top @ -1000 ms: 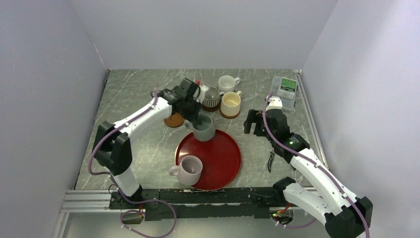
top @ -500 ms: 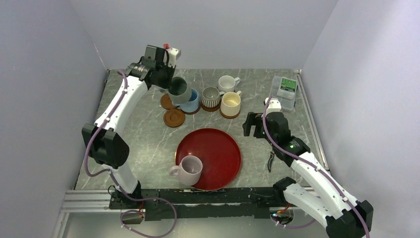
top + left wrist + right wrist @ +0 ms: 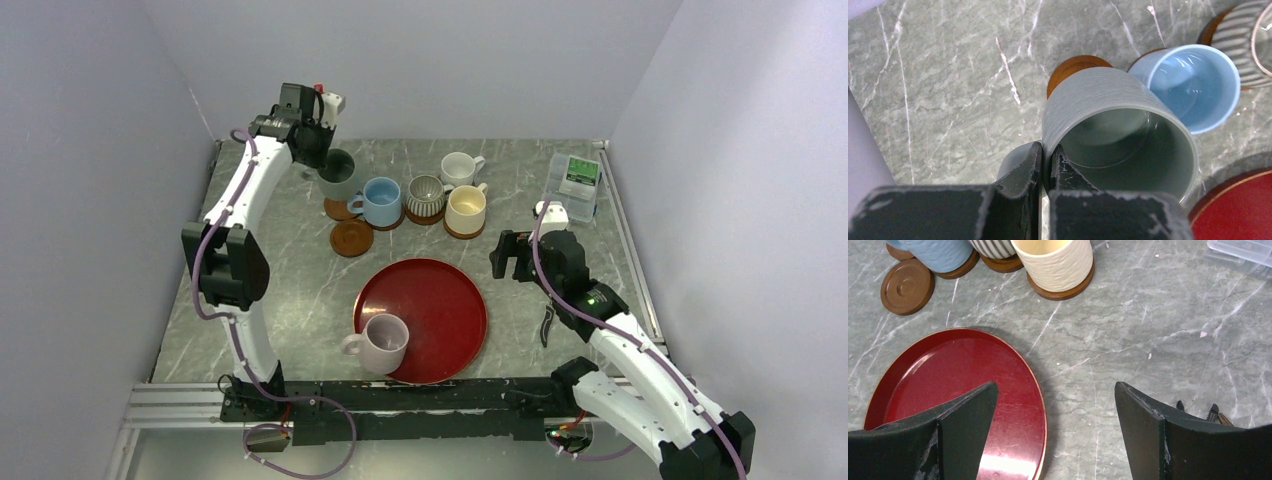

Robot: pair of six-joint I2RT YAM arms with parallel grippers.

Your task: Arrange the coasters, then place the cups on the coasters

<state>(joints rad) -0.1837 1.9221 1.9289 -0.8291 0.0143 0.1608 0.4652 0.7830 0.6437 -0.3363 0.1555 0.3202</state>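
Note:
My left gripper (image 3: 1047,150) is shut on the rim of the grey-green cup (image 3: 1118,130), one finger inside and one outside. The tilted cup (image 3: 338,176) hangs over a brown coaster (image 3: 1075,67) at the back left; whether they touch I cannot tell. The light blue cup (image 3: 382,200), ribbed cup (image 3: 427,196) and cream cup (image 3: 466,210) each stand on coasters, with the white cup (image 3: 458,168) behind. One bare coaster (image 3: 352,238) lies in front. The lilac cup (image 3: 380,342) stands on the tray. My right gripper (image 3: 515,255) is open and empty (image 3: 1055,390).
The large red tray (image 3: 440,310) lies at the near centre. A clear plastic box (image 3: 574,185) sits at the back right. A small black tool (image 3: 546,325) lies by the right arm. Walls close in on three sides.
The left arm has carried the grey-green cup from the tray's far edge up and back-left to above the coaster beside the light blue cup. The right arm has barely moved.

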